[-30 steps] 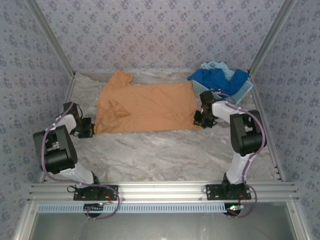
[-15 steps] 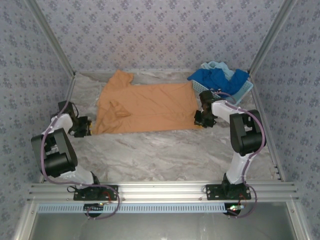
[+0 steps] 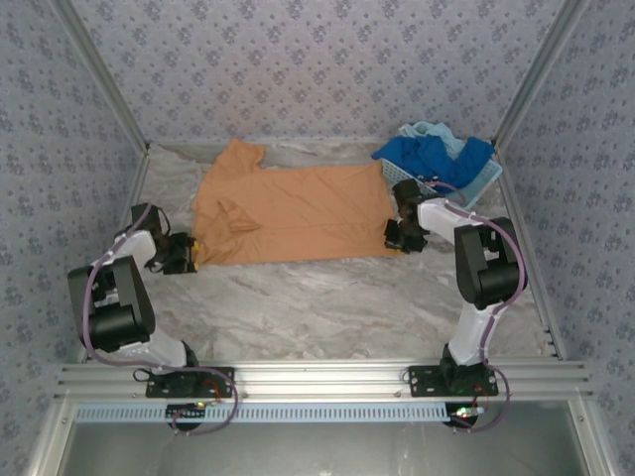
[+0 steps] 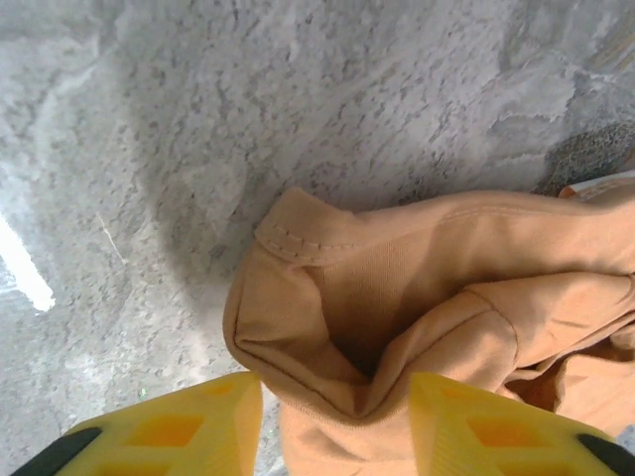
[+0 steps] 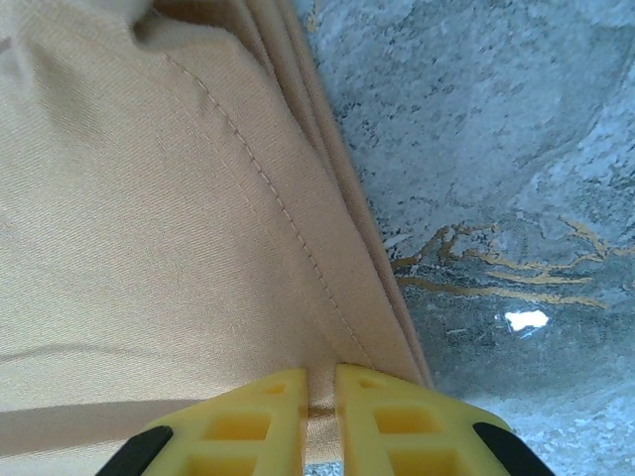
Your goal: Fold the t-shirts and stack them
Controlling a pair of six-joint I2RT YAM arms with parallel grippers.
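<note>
The orange-tan t-shirt [image 3: 288, 213] lies spread flat across the far middle of the marble table [image 3: 317, 307]. My left gripper [image 3: 187, 254] is at the shirt's near left corner. In the left wrist view its yellow fingers [image 4: 169, 431] stand open, with a bunched fold of the orange t-shirt [image 4: 417, 278] lying loose between them. My right gripper [image 3: 396, 238] sits at the shirt's near right corner. In the right wrist view that gripper [image 5: 320, 416] is slightly open over the stitched hem of the orange t-shirt [image 5: 149, 218]. Royal blue [image 3: 432, 157] and pale aqua [image 3: 429, 130] t-shirts are heaped at the back right.
A light blue perforated basket [image 3: 480, 184] holds the blue and aqua shirts in the back right corner, just behind my right arm. Patterned walls and metal frame posts close in the table on three sides. Bare marble lies between the shirt and the arm bases.
My left gripper has opened and let go of the shirt's corner, then shifted slightly right toward the cloth. The right gripper stays slightly open and has hardly moved.
</note>
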